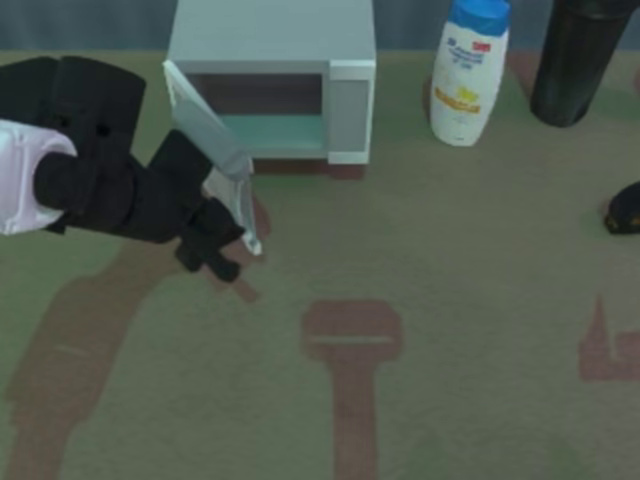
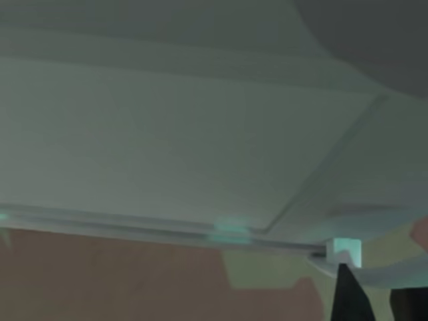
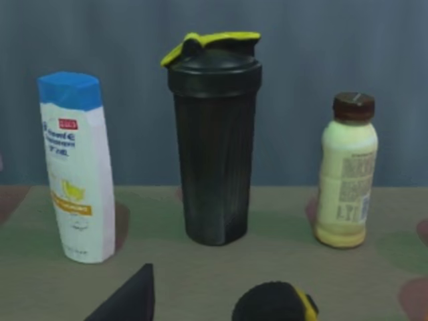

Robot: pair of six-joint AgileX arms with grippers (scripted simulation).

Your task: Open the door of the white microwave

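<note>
Your left hand (image 1: 222, 250) is clamped on the free edge of the door (image 1: 212, 140), already swung well out from the white microwave (image 1: 272, 80) at the back left of the bench (image 1: 420, 300). I'd say pulling straight instead of along the hinge arc could slip the grip or drag the whole box. The white bottle (image 1: 468, 70) and black shaker (image 1: 577, 60) stand well clear; right hand (image 1: 625, 208) is parked at the right edge, can't tell its state

The left gripper (image 1: 222, 252) leaves the door's (image 1: 212, 150) free edge in view, so its grip can be judged. The top view's far edge crops the black shaker (image 1: 577, 60).
</note>
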